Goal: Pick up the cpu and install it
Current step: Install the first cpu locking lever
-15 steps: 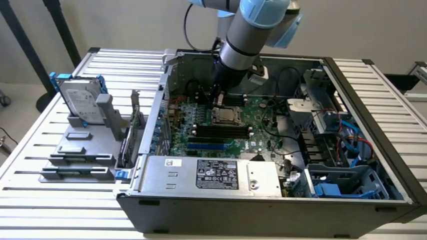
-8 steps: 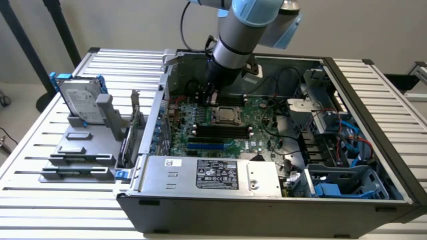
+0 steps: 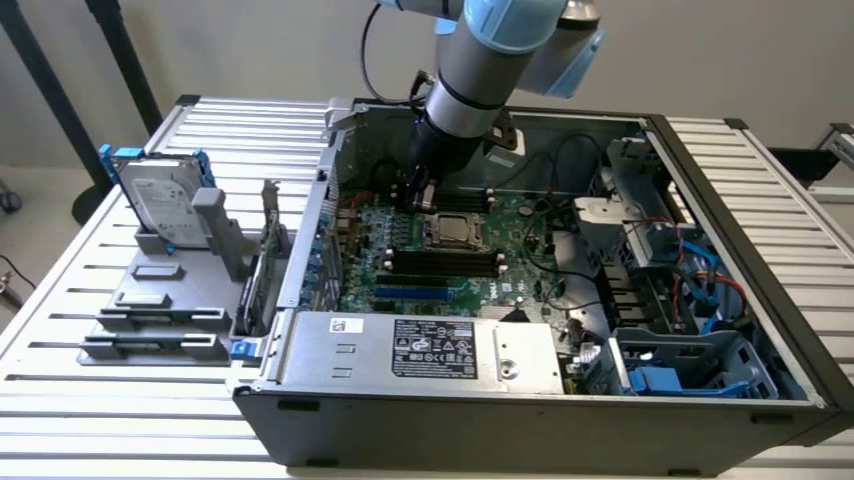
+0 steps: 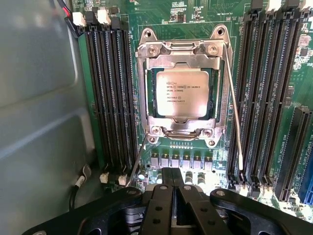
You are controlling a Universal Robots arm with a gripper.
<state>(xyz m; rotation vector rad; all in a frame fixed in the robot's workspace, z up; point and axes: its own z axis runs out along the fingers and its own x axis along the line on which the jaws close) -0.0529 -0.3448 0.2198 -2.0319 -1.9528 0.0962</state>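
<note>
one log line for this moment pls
gripper shut, empty | over motherboard by socket | cpu seated in socket

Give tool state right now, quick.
Tool: closed, holding nothing; the small flat square silvery-topped cpu lies in the metal socket frame.

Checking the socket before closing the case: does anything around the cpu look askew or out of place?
The cpu sits square in its socket frame. The thin lever beside it slants away from the frame instead of lying tucked along it, so it looks unlatched. I see no damage.
</note>
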